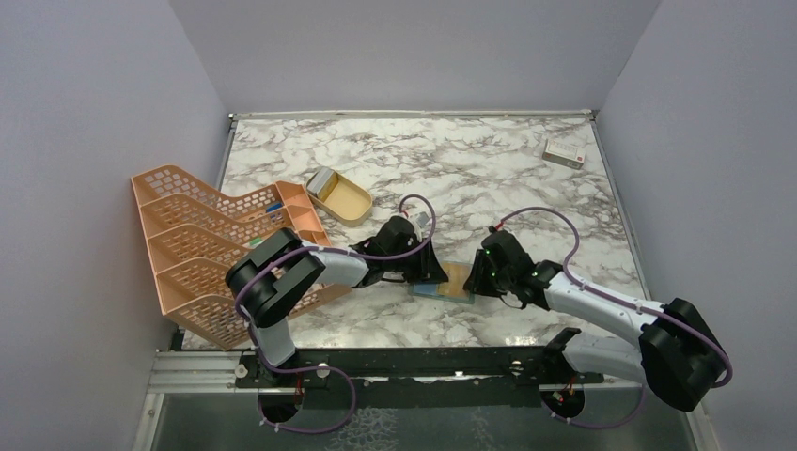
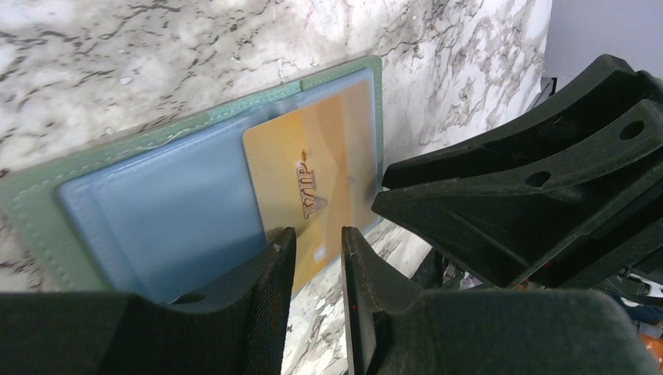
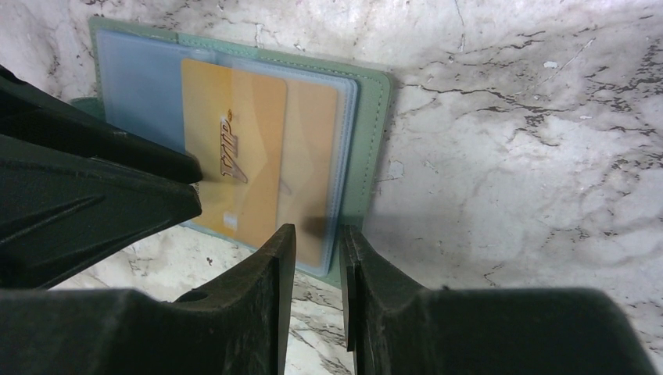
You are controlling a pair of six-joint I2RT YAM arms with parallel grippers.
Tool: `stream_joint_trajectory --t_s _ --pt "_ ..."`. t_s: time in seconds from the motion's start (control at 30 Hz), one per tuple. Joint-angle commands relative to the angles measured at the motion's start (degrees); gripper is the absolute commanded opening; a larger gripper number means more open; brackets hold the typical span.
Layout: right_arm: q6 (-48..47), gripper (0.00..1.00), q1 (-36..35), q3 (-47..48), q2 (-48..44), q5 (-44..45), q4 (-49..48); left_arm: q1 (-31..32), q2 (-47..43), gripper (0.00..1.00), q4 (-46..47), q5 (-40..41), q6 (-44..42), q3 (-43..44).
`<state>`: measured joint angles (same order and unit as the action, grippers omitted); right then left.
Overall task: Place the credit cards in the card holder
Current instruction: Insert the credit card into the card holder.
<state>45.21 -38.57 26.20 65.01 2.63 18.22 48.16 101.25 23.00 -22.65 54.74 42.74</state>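
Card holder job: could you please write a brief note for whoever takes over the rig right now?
Left gripper: fingers slightly apart, holding nothing, poised at the card holder.
Right gripper: fingers slightly apart, holding nothing, facing it from the opposite side.
The card holder lies open on the table between them.
Done: one credit card sits inside a clear sleeve.
Left: the VIP card looks only partly slid in; push it home. No other loose cards in view.

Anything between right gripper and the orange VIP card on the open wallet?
Nothing visible. The right gripper hangs over the tan-orange VIP card on the open grey-green card holder; the left gripper is at its other side.
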Motion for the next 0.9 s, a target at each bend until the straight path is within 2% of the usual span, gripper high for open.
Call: stream_joint_trajectory --t_s 0.0,0.17,0.23,0.4,0.5,0.87 --pt "0.37 0.28 -0.26 -1.31 0.46 -1.06 -3.42 1.72 1.82 0.29 1.43 1.28 0.3 2.66" --pt "-0.39 0.28 -0.28 -0.7 -0.26 -0.45 -2.04 2.16 -0.46 0.3 1.43 2.44 0.03 2.69" --pt "-0.76 0.28 -0.23 -0.18 -1.29 0.49 -0.87 2.1 -2.28 0.32 0.34 3.73 -0.6 2.36" --pt "-1.74 0.28 -0.28 1.23 -2.9 3.22 1.99 2.0 -5.0 0.42 -9.28 9.04 -5.85 4.42" --pt "-2.17 0.28 -0.28 1.3 -3.14 4.8 2.53 1.98 -5.86 0.46 -10.77 10.26 -7.19 4.46" --pt "-1.67 0.28 -0.28 -0.32 0.9 3.44 -0.9 1.91 -0.33 0.53 -10.08 8.89 -6.26 5.53"
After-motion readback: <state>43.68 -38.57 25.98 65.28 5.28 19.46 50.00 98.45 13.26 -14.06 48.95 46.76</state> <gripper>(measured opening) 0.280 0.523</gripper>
